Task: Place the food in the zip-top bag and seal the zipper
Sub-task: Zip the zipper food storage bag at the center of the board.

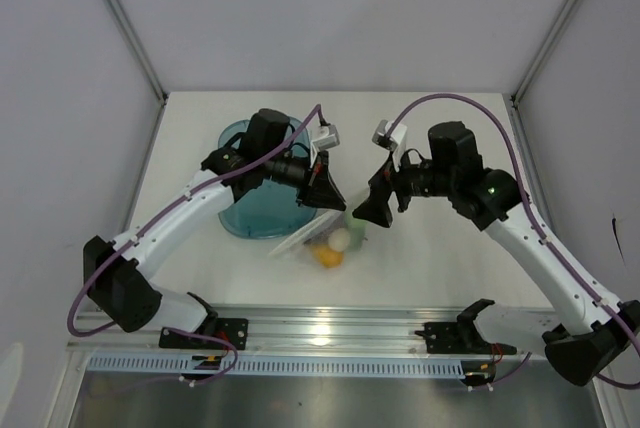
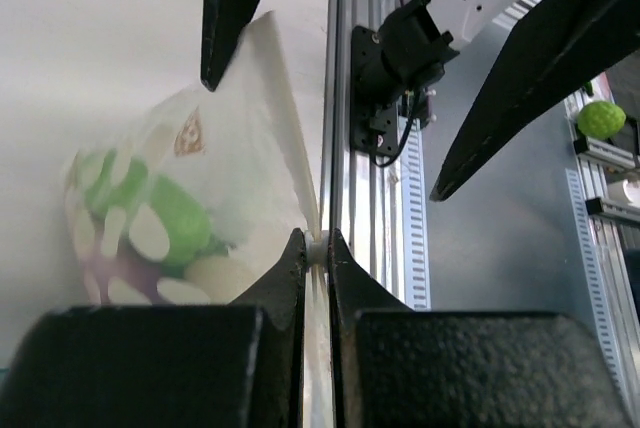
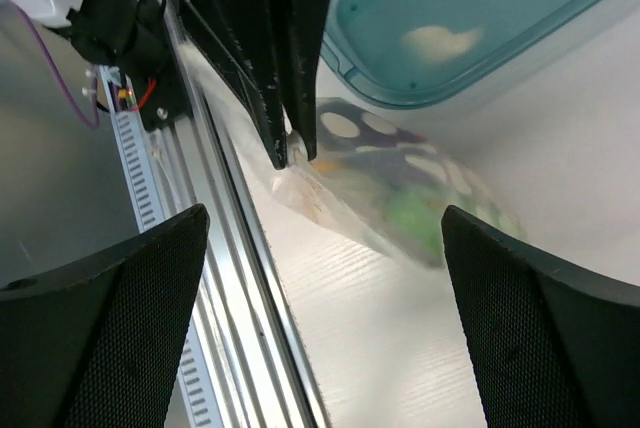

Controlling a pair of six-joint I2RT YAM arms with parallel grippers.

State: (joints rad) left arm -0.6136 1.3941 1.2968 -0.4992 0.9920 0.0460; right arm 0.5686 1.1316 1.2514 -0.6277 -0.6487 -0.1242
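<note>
The zip-top bag (image 1: 318, 245) is held up above the table in front of the teal tub, its dotted film holding the food: a white ball (image 1: 341, 239), a yellow-orange piece (image 1: 328, 256) and green pieces (image 2: 175, 216). My left gripper (image 2: 318, 248) is shut on the bag's edge strip, the zipper (image 2: 300, 163), pinching it partway along. My right gripper (image 3: 322, 218) stands wide open just right of the bag (image 3: 400, 198), with nothing between its fingers (image 3: 110, 308). In the top view it hovers (image 1: 368, 210) beside the left gripper (image 1: 336, 204). I cannot tell whether the zipper is pressed closed along its length.
A teal translucent tub (image 1: 262, 210) sits behind the bag under the left arm, with a pale piece (image 3: 440, 43) inside. The aluminium rail (image 1: 330, 326) runs along the near table edge. White walls enclose the table.
</note>
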